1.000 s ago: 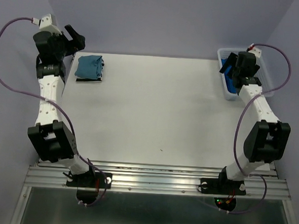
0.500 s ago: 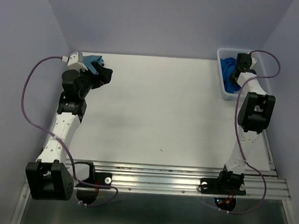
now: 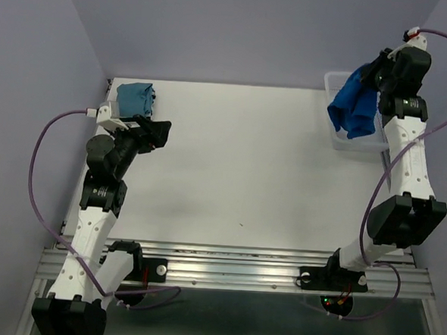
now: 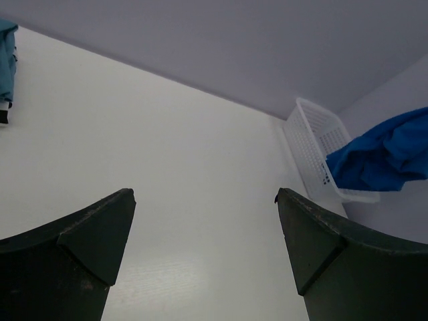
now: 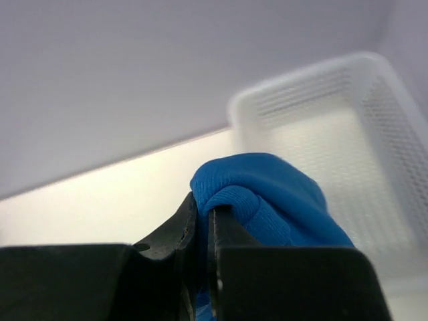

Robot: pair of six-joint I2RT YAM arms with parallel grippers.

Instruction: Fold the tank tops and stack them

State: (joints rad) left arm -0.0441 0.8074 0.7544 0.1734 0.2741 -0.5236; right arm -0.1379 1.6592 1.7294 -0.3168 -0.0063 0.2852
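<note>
Well, right gripper point(image 5: 204, 217): I saw its jaws pressed together on a fold of the royal blue tank top point(image 5: 267, 197), which hung bunched below the fingers, clear of any surface.
Beneath that gripper: the white basket point(image 3: 359, 142); I could make out no other fabric inside it.
Left gripper point(image 4: 204, 194): its fingers were spread wide with nothing between them, hovering over bare table point(image 3: 247, 161).
Just beyond the left gripper, slightly to its left: the teal tank top point(image 3: 134, 99) lay folded. A black-and-white sliver, which I took for the striped tank top point(image 4: 3, 115), showed at its edge.
Done, as I judged it: two tops were folded and stacked.
Left to do: the royal blue one needed spreading on the table between the two grippers, folding, then setting on that pile.
</note>
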